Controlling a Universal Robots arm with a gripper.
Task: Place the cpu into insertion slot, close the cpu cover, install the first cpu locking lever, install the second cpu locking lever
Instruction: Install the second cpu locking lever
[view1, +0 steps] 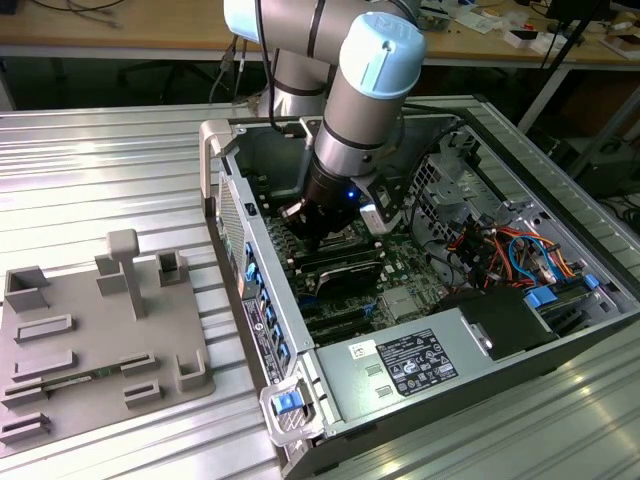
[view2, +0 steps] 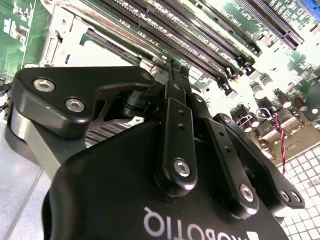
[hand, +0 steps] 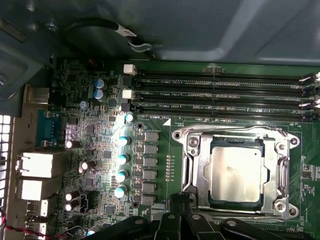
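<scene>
First wrist view: the cpu (hand: 236, 172) lies flat in the insertion slot (hand: 181, 136), and the cpu cover (hand: 199, 172) looks folded down around it, its window framing the chip. The gripper (hand: 178, 199) hangs just beside the socket's edge, away from the long memory slots (hand: 220, 92), fingers pressed together on nothing. I judge the lever stage is in hand. I cannot tell whether either lever is latched. Latching would call for a narrow, steady push along the socket's rim, well clear of the chip face.
</scene>
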